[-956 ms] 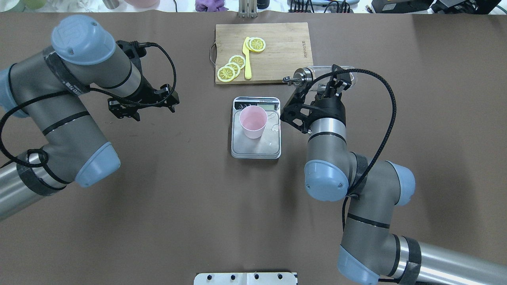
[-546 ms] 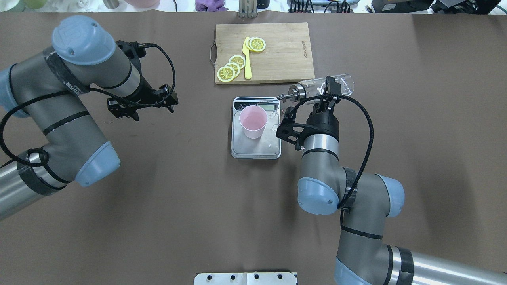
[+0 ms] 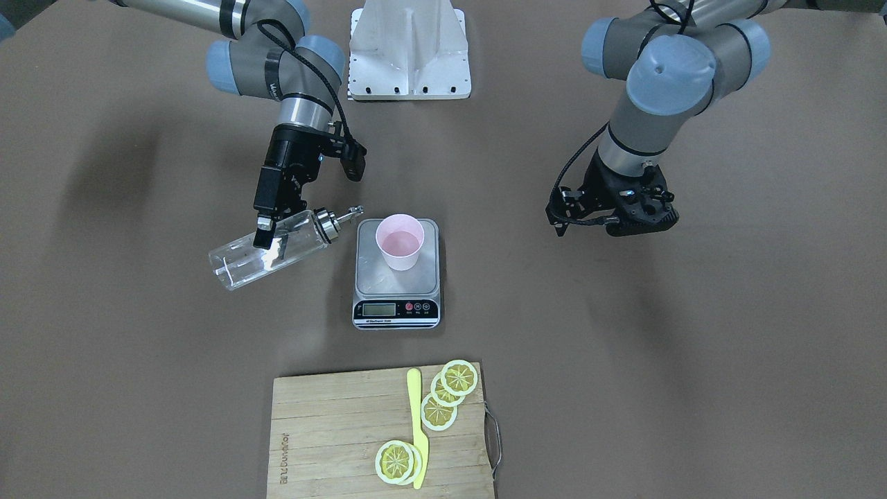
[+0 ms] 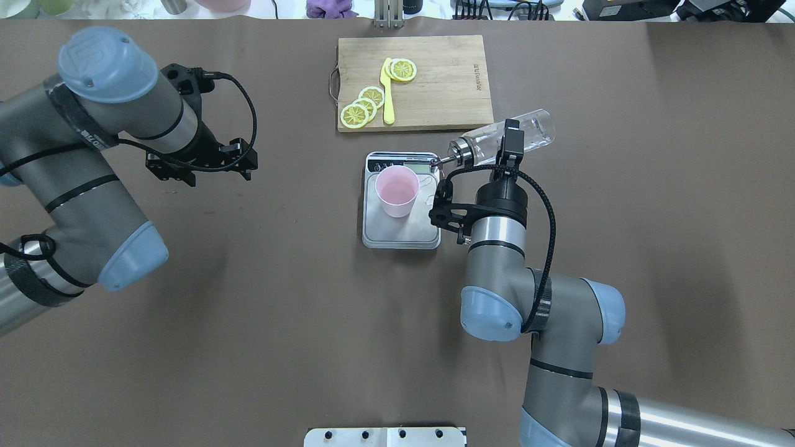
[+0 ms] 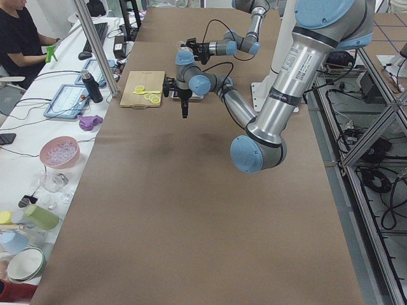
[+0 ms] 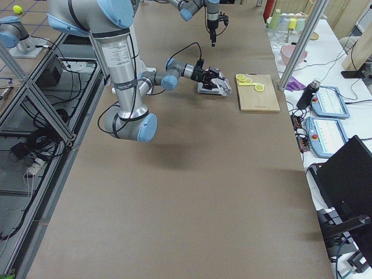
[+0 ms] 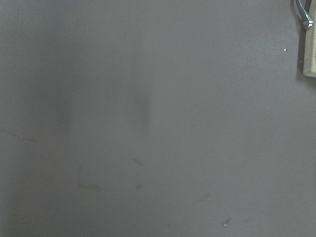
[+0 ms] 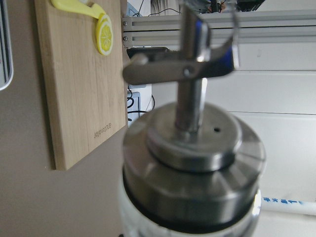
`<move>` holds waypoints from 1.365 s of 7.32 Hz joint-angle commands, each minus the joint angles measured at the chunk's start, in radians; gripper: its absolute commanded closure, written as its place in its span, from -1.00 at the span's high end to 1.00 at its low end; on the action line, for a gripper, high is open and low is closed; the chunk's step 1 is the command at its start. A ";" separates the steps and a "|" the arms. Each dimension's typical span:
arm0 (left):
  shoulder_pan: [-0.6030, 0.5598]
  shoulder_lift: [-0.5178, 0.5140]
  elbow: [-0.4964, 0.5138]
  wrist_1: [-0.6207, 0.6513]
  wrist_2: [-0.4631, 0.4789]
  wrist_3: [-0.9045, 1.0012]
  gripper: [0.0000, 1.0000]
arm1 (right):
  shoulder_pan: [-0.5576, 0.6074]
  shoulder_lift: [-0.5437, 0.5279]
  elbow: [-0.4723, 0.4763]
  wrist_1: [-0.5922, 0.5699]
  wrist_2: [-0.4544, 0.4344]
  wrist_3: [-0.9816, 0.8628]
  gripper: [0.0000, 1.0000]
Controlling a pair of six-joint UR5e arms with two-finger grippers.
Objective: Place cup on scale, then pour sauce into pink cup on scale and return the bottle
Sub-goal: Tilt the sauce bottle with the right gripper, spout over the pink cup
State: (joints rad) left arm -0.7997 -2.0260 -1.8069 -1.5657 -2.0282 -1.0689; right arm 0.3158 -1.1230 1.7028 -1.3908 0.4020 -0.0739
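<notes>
Bottle point(image 4: 538, 131) tipped almost flat in my right gripper point(image 4: 510, 139), spout just short of the cup point(image 4: 397, 190)

The right gripper is clamped around the glass, with the spout at the scale point(image 4: 400, 231) corner by the display. The cup stands upright on the platform, mid-tabletop. The left gripper point(image 4: 200, 162) hangs over bare tabletop toward the left edge, and I honestly can't tell if it's open.

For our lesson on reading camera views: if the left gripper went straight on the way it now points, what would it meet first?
Most likely the bare table. The left gripper points down, and its wrist view shows only table, with a corner of the board at the edge. Its height above the table is unclear.
</notes>
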 commanded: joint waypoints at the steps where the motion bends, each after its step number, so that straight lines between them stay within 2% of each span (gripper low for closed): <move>1: -0.010 0.036 -0.009 -0.001 0.000 0.060 0.96 | -0.001 0.015 -0.006 -0.001 -0.020 -0.087 -1.00; 4: -0.010 0.044 -0.006 -0.002 0.002 0.060 0.96 | -0.001 0.058 -0.057 -0.001 -0.028 -0.109 -1.00; 5: -0.010 0.043 -0.005 -0.002 0.002 0.060 0.96 | 0.000 0.058 -0.081 -0.001 -0.073 -0.147 -1.00; 6: -0.010 0.044 -0.005 -0.002 0.000 0.060 0.96 | 0.000 0.063 -0.086 0.010 -0.092 -0.223 -1.00; 10: -0.010 0.044 0.000 -0.002 0.000 0.060 0.95 | 0.000 0.065 -0.086 0.004 -0.098 -0.234 -1.00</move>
State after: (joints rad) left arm -0.8099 -1.9819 -1.8082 -1.5677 -2.0279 -1.0093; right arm 0.3160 -1.0586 1.6171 -1.3843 0.3060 -0.3056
